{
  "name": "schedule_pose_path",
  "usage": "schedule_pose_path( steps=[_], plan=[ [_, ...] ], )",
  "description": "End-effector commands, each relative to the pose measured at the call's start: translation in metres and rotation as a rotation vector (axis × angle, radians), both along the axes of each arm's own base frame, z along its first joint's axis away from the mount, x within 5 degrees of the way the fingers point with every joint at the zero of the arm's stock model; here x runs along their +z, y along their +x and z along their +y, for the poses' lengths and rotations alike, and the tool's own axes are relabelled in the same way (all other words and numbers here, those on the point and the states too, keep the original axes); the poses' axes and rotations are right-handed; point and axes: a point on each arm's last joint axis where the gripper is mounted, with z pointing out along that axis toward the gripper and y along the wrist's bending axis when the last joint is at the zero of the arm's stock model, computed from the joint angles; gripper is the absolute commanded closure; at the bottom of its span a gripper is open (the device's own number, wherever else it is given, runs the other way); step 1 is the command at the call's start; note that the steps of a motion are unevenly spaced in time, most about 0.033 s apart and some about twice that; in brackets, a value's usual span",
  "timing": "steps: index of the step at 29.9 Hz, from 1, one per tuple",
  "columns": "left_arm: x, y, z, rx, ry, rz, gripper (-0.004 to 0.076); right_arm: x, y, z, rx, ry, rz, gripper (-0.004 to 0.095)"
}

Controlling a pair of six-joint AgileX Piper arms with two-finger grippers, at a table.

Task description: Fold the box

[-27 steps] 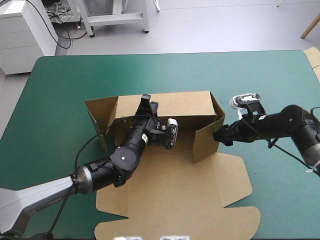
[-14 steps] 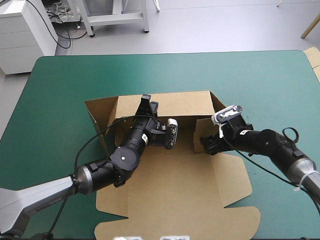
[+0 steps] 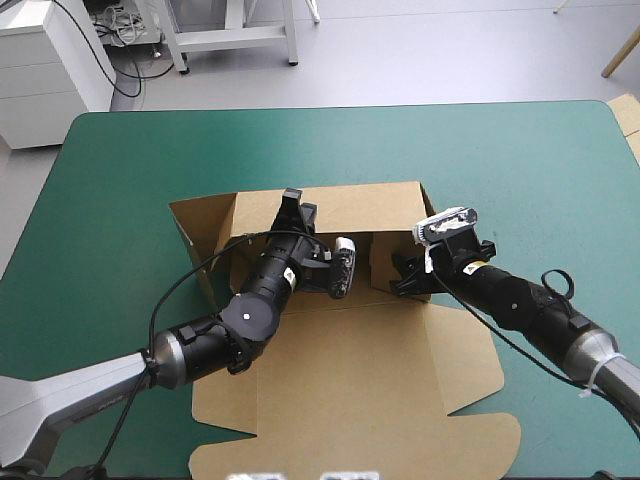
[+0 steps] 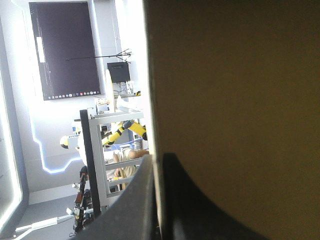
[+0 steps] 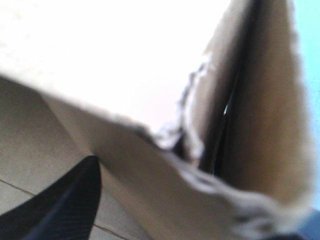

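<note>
The brown box lies in the middle of the teal-green table, its lid panel flat toward the near edge. Its back wall stands upright, with a loose flap at its left end. My left gripper is shut on the top edge of that back wall; in the left wrist view the black fingers meet with the board's edge between them. My right gripper is open and presses against the right side flap, which is swung inward. Only one right finger shows, with board filling the view ahead.
Bare teal-green cover surrounds the box on the far side and on both sides. A strip of pale board shows at the table's far right edge. The box's near flaps reach close to the near edge.
My right gripper has moved left, swinging the right side flap inward toward the back wall. The left gripper has kept its hold on the back wall.
</note>
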Motion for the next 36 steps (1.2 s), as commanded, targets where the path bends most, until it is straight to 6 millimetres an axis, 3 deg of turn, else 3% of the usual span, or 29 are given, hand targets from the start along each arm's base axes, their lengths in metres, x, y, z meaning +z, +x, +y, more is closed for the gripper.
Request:
schedule_pose_path(
  steps=[1,3,10,13,17,21,23,30,36],
  plan=[
    [0.015,-0.003,0.002,0.002,-0.034,-0.034,0.0731,0.021,0.002,-0.004,-0.049,0.038,-0.109,0.0634],
    [0.014,-0.003,0.001,-0.012,-0.036,-0.027,0.0731,0.021,0.002,-0.004,-0.047,0.035,-0.110,0.0910],
    [0.014,-0.003,0.001,-0.014,-0.037,-0.026,0.0731,0.022,0.003,-0.004,-0.050,0.033,-0.117,0.0928],
    [0.014,-0.003,0.001,0.023,-0.145,0.019,0.0715,0.022,0.003,-0.004,-0.056,0.033,-0.124,0.0928],
    [0.013,-0.003,0.001,0.046,-0.209,0.048,0.0513,0.022,0.003,-0.004,-0.057,0.035,-0.123,0.0928],
    [0.017,-0.002,0.000,0.042,-0.208,0.024,0.0213,0.022,0.003,-0.004,-0.058,0.036,-0.125,0.0928],
    [0.017,-0.002,0.000,0.043,-0.208,0.023,0.0136,0.023,0.004,-0.005,-0.061,0.036,-0.129,0.0928],
    [0.019,-0.017,-0.010,0.004,-0.157,-0.011,0.0121,0.028,0.013,-0.008,-0.130,0.046,-0.204,0.0928],
    [0.023,-0.032,-0.018,0.017,-0.140,-0.062,0.0121,0.044,0.048,-0.010,-0.184,0.058,-0.242,0.0928]
  ],
)
